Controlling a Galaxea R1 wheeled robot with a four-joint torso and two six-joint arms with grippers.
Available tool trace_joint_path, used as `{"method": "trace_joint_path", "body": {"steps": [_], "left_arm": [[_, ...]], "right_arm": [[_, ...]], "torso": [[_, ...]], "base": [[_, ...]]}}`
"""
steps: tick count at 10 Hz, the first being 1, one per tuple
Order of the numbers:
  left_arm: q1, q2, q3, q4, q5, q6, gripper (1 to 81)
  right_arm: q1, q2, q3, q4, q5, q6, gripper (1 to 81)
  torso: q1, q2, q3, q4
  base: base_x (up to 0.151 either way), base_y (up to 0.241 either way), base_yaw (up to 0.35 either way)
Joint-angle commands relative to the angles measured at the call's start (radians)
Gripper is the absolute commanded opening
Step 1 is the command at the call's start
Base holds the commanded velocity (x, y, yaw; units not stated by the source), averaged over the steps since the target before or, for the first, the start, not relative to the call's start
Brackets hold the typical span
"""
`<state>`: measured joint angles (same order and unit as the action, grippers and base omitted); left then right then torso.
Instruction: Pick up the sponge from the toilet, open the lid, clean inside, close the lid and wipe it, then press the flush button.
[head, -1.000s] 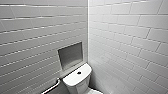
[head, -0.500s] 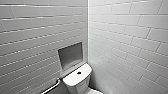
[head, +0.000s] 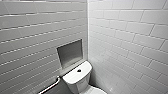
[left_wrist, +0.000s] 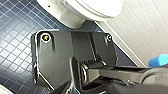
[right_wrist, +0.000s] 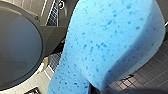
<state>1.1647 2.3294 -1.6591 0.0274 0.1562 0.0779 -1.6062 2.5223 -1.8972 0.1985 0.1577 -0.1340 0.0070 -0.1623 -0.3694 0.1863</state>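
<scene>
Nothing's budged in the head view: toilet (head: 76, 80) sits in the corner, flush button (head: 79, 70) on its tank. Right end effector (right_wrist: 100, 89) seems clamped on the sponge (right_wrist: 107, 45), so pickup's done. Lid (left_wrist: 100, 6) looks down; lifting it calls for catching its front edge, I'd guess.

Bathroom, white tiled walls (head: 125, 37), toilet (head: 80, 81) (corner-set), blue floor tiles (left_wrist: 15, 37)
</scene>
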Motion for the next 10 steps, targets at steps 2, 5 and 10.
{"method": "trace_joint_path", "body": {"steps": [2,5,10], "left_arm": [[-0.391,-0.139,0.246,-0.175,0.206,-0.004,81.1],[-0.53,-0.133,0.265,-0.257,0.249,-0.006,81.1],[-0.76,-0.057,0.239,-0.369,0.302,-0.009,1.0]], "right_arm": [[0.019,-0.024,0.043,-0.019,-0.07,-0.004,1.0],[0.016,-0.025,0.043,-0.018,-0.07,-0.004,1.0],[0.016,-0.026,0.055,-0.019,-0.067,-0.004,1.0]], "torso": [[0.001,0.0,-0.02,0.0],[0.002,0.001,-0.03,0.0],[0.002,0.002,-0.031,0.0]], "base": [[0.0,0.0,0.0],[0.0,0.0,0.0],[0.0,0.0,0.0]]}}
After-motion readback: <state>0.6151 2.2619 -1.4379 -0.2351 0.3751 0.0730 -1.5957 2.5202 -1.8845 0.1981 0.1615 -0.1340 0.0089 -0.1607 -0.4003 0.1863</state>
